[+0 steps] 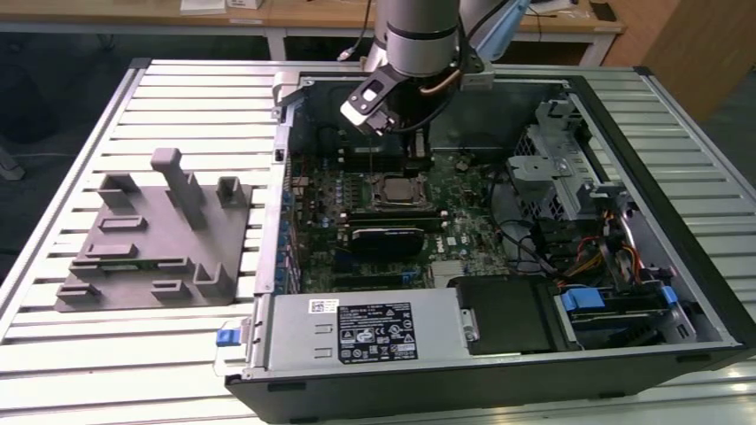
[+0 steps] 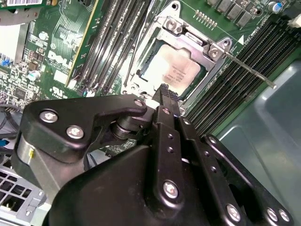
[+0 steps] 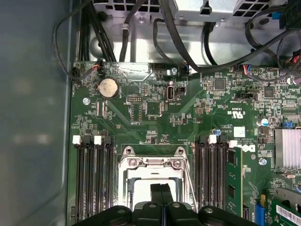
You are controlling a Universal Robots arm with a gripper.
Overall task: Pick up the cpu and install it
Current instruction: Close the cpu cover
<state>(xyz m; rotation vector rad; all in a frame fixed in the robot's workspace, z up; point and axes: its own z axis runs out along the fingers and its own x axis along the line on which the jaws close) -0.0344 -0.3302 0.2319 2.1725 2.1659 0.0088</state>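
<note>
Cpu: square, pale silvery top plate, lying flat in the motherboard socket just beyond the end effector tips; contact cannot be judged. End effector fingers pressed together, gripping nothing. Metal socket frame rings the cpu; a thin lever rod juts across the memory slots flanking it. Grey fixture well apart, on the slatted metal tabletop beside the open computer case.

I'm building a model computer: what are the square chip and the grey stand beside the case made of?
The cpu looks metal-topped: a dull silvery plate with a soft sheen. The grey stand is probably plastic, matte and even-coloured with blocky posts, though painted metal can't be ruled out.
</note>
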